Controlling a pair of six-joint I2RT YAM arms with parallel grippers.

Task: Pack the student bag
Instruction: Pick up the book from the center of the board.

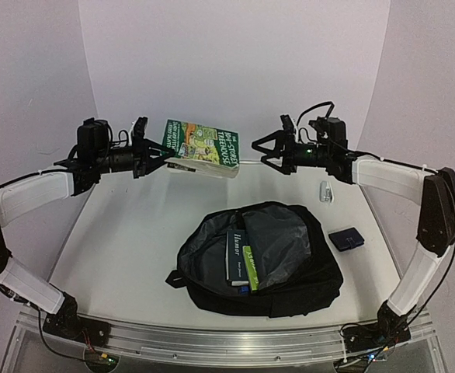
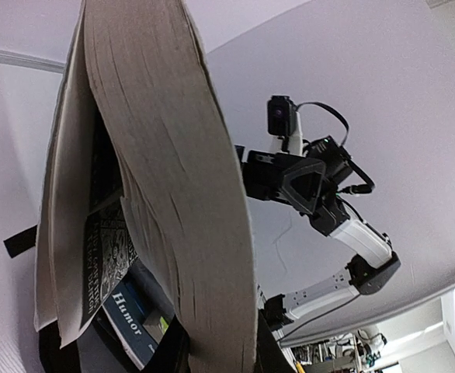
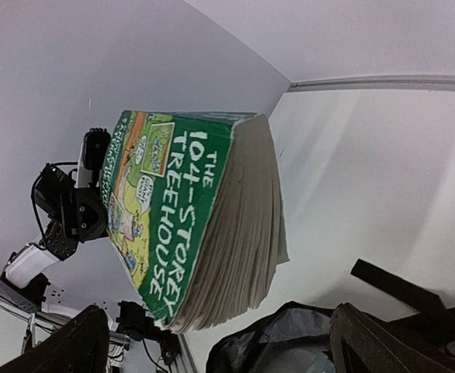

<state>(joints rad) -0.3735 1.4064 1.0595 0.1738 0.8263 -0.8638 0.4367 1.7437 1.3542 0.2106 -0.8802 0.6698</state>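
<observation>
The student bag (image 1: 309, 273), a black backpack, lies unzipped on the table's near middle, its grey lining showing. A blue "Humor" book (image 1: 234, 256) and a green-spined book (image 1: 250, 268) stand inside it. A thick green paperback (image 1: 203, 145) hangs in the air at the back. My left gripper (image 1: 164, 158) is shut on its left end. In the left wrist view its page edge (image 2: 177, 186) fills the frame, clamped low down between the fingers (image 2: 159, 346). My right gripper (image 1: 260, 148) stands open just right of the paperback (image 3: 185, 214), not touching it.
A small dark blue pouch (image 1: 345, 238) lies right of the bag. A small white-and-silver object (image 1: 326, 191) rests further back on the right. White walls close in the back and both sides. The bag's strap (image 3: 402, 286) trails on the table.
</observation>
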